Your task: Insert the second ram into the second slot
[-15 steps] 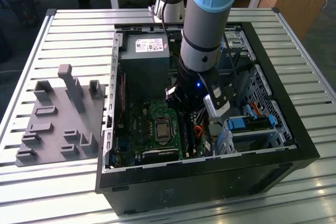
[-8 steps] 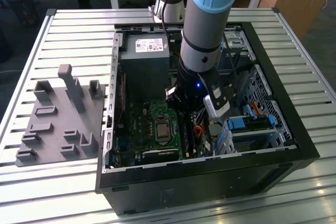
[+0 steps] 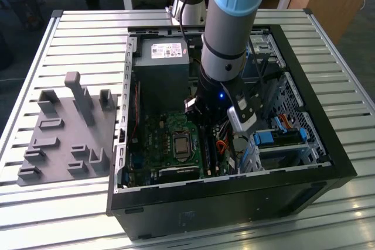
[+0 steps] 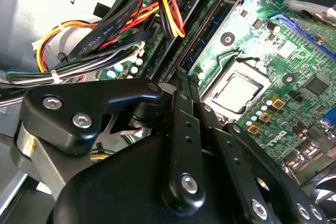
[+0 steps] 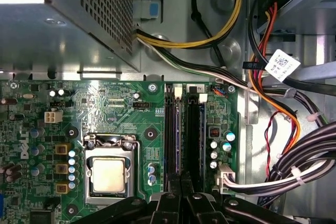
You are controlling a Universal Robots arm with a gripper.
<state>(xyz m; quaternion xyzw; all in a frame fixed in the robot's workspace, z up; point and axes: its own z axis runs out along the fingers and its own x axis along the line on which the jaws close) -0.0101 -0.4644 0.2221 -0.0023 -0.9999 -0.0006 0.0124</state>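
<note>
Pincer (image 5: 181, 184) pressed together over the memory slots (image 5: 181, 129), apparently bearing on the second ram (image 5: 178, 129) in its slot. Best pressed straight down, evenly, until clips latch.

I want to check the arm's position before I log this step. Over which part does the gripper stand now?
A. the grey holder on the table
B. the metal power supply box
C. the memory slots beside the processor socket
C: in the first wrist view the gripper sits over the long black memory slots, next to the processor socket.
</note>
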